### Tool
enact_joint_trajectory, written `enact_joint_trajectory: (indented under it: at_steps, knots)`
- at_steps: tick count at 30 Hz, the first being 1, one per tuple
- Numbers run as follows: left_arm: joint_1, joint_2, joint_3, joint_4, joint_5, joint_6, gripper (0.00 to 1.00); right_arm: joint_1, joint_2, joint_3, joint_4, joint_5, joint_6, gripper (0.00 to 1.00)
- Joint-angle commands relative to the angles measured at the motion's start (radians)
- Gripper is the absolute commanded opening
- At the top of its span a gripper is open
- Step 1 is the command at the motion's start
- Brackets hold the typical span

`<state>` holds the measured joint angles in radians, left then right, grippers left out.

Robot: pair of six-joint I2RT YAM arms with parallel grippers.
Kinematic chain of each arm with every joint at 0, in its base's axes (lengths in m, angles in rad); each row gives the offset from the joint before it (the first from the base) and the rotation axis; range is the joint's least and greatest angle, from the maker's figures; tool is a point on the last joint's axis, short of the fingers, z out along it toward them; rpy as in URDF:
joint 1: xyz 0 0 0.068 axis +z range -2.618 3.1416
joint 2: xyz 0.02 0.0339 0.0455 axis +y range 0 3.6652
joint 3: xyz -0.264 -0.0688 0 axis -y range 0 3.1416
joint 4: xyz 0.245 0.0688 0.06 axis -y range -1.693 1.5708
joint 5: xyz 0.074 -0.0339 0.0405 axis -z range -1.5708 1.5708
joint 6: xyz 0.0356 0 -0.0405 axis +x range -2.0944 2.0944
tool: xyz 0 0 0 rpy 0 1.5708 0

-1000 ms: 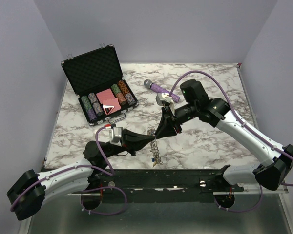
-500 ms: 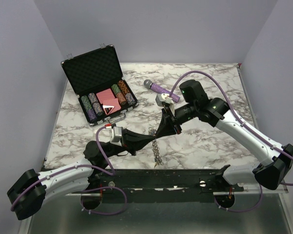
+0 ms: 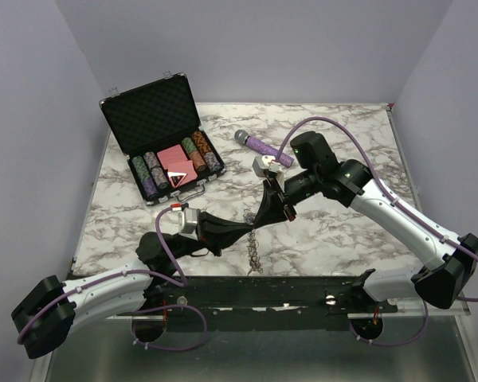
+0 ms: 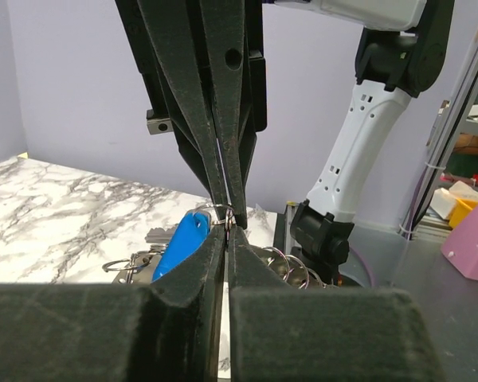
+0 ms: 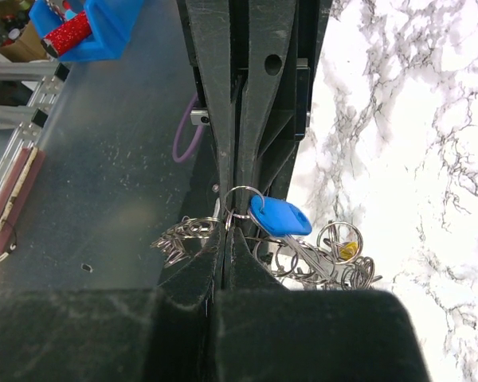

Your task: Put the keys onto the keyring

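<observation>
My two grippers meet tip to tip above the table's front edge, the left gripper point(image 3: 248, 228) from the left and the right gripper point(image 3: 257, 222) from behind. Both are shut on a small silver ring of the keyring bunch point(image 5: 240, 202), which also shows in the left wrist view point(image 4: 223, 215). A blue-capped key point(image 5: 279, 216) hangs on that ring and also shows in the left wrist view point(image 4: 183, 241). Linked silver rings and keys dangle below point(image 3: 255, 251). A yellow-capped key point(image 5: 347, 251) sits among them. The large ring's full outline is hidden.
An open black case point(image 3: 161, 143) with poker chips stands at the back left. A purple microphone point(image 3: 259, 145) lies behind the right arm. The table's front edge point(image 3: 303, 274) is just below the hanging bunch.
The right gripper has just closed and the hanging bunch has swung a little. Both grippers are now shut at the same meeting point.
</observation>
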<state>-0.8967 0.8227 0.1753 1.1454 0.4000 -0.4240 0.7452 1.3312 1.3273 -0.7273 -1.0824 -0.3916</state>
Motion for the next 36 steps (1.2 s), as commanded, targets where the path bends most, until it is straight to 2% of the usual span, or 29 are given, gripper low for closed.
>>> enact_joint_trajectory:
  at_steps: [1, 8, 12, 15, 20, 22, 27, 36]
  knots:
    - [0.001, -0.049, -0.025, 0.034, -0.043, -0.009, 0.18, 0.002, -0.004, 0.026, -0.024, -0.043, 0.007, 0.0]
    - [0.001, -0.111, -0.037, -0.035, -0.038, -0.002, 0.27, -0.018, -0.007, 0.024, -0.006, -0.053, 0.033, 0.0]
    - [0.002, -0.187, -0.043, -0.143, -0.032, 0.025, 0.31, -0.027, -0.013, 0.018, -0.015, -0.05, 0.02, 0.0]
    - [0.002, -0.308, -0.019, -0.37, -0.044, 0.138, 0.34, -0.03, -0.023, 0.009, -0.04, -0.04, -0.013, 0.0]
    - [0.001, -0.477, 0.11, -0.796, -0.043, 0.468, 0.43, -0.032, -0.032, 0.012, -0.095, -0.013, -0.082, 0.0]
    - [0.001, -0.476, 0.174, -0.907, -0.015, 0.588, 0.45, -0.032, -0.032, 0.015, -0.121, 0.001, -0.124, 0.0]
    - [0.001, -0.366, 0.346, -1.139, 0.072, 0.763, 0.55, -0.029, -0.009, 0.035, -0.198, 0.032, -0.22, 0.0]
    - [0.001, -0.18, 0.519, -1.352, 0.194, 0.93, 0.56, -0.029, 0.017, 0.046, -0.221, 0.013, -0.254, 0.0]
